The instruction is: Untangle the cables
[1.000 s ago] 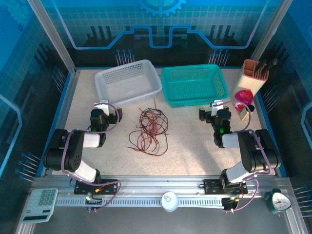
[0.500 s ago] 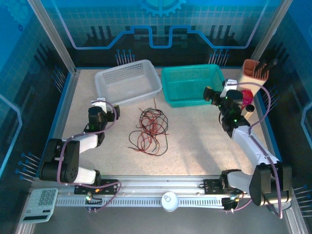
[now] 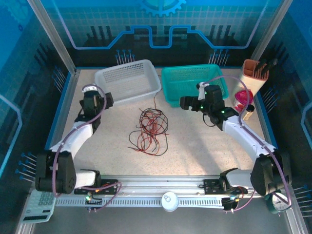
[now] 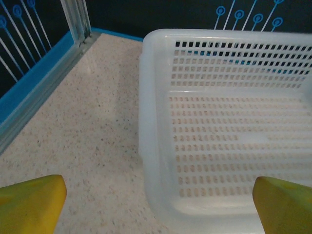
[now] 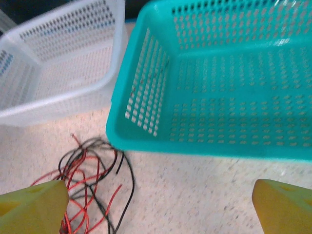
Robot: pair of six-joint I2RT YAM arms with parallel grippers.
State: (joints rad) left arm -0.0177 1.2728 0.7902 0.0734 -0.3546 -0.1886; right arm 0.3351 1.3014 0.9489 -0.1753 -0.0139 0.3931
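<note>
A robotics lab test cell is indicated: a speckled counter is enclosed by aluminium posts and blue panels printed with gear and circuit motifs, and a slotted metal rail is fixed along its near edge, with robot arms mounted on it.

Two baskets counted, a white basket and a teal basket, one tangle of cables, two arms seen, left arm, right arm, one holder

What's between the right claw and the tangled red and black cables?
Top view: bare speckled tabletop runs from the right claw to the thin red and black cables; nothing sits on it.
</note>
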